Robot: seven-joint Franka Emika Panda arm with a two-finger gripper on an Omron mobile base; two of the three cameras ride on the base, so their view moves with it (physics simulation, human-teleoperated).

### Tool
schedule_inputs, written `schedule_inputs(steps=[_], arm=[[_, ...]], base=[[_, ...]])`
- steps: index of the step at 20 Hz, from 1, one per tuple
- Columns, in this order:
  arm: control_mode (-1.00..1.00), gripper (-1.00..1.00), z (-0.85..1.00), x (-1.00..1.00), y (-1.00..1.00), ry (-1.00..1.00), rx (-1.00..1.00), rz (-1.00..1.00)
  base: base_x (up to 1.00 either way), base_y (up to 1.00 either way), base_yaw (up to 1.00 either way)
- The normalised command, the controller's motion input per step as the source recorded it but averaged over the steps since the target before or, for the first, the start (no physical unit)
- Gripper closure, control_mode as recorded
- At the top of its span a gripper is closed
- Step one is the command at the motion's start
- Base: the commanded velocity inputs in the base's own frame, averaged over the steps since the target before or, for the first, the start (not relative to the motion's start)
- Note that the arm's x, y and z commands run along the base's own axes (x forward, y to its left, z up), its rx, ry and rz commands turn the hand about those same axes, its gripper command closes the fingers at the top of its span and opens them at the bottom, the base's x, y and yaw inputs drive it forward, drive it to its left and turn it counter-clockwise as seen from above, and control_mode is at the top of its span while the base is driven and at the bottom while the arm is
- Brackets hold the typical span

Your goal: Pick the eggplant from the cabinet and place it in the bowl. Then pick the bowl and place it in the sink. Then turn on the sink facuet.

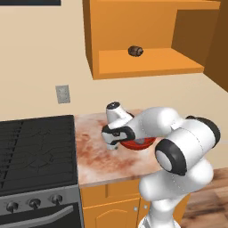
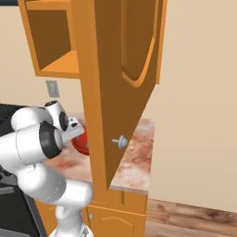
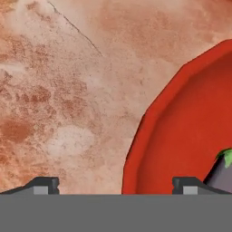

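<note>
On the marbled counter [image 1: 95, 156], the red bowl [image 3: 181, 136] sits beside the stove [image 1: 35, 151], with the eggplant [image 3: 221, 174] lying inside it, green stem tip visible. Directly above the bowl's near rim, the gripper [image 3: 115, 185] hangs with jaws spread wide and holding nothing, one fingertip over the counter, the other over the bowl. Higher up, the open cabinet [image 1: 147, 62] holds a dark brown lump [image 1: 135, 50] on its shelf.
</note>
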Motion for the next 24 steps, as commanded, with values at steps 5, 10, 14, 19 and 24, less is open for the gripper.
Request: schedule_inputs(steps=[5, 10, 14, 19, 24], arm=[[-1.00, -1.00, -0.33, 0.06, 0.00, 0.13, -0.06, 0.02], [-1.00, -1.00, -0.24, 0.13, -0.06, 0.10, -0.03, 0.01], [-1.00, -1.00, -0.18, 0.21, -0.20, 0.05, -0.01, 0.00], [-1.00, -1.00, -0.20, 0.24, -0.27, 0.03, 0.00, 0.00], [-1.00, 1.00, -0.24, 0.04, -0.26, 0.01, 0.00, 0.00]], base=[[0.00, 0.00, 0.00], [0.00, 0.00, 0.00], [0.00, 0.00, 0.00], [0.00, 0.00, 0.00], [0.00, 0.00, 0.00]])
